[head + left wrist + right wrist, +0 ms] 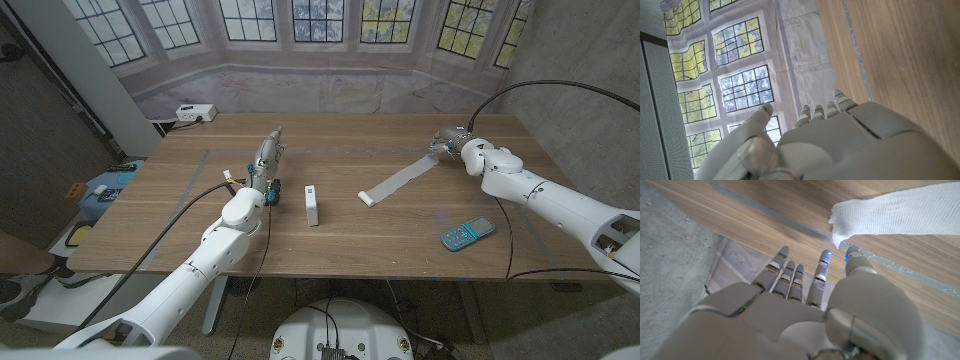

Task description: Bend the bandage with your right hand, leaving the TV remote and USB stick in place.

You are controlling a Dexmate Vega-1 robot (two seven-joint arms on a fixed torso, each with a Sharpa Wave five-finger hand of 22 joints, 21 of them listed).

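The white bandage [400, 182] lies as a flat strip slanting across the table's right half, its near end slightly rolled. In the right wrist view its far end [890, 212] lies just beyond my fingertips [824, 257], which are spread and hold nothing. My right hand [452, 143] hovers at that far end. The white USB stick [313, 204] lies mid-table. The teal TV remote [467, 234] rests near the front right. My left hand [265, 168] hovers over the left half with its fingers stretched out and nothing in it; its back [860, 145] shows over bare wood.
A white power box [195, 112] sits at the table's [330, 135] back left corner. Grey tape lines [192, 180] mark the wood. A black cable [560, 88] arcs over the right arm. A blue object [105, 188] lies beyond the left edge.
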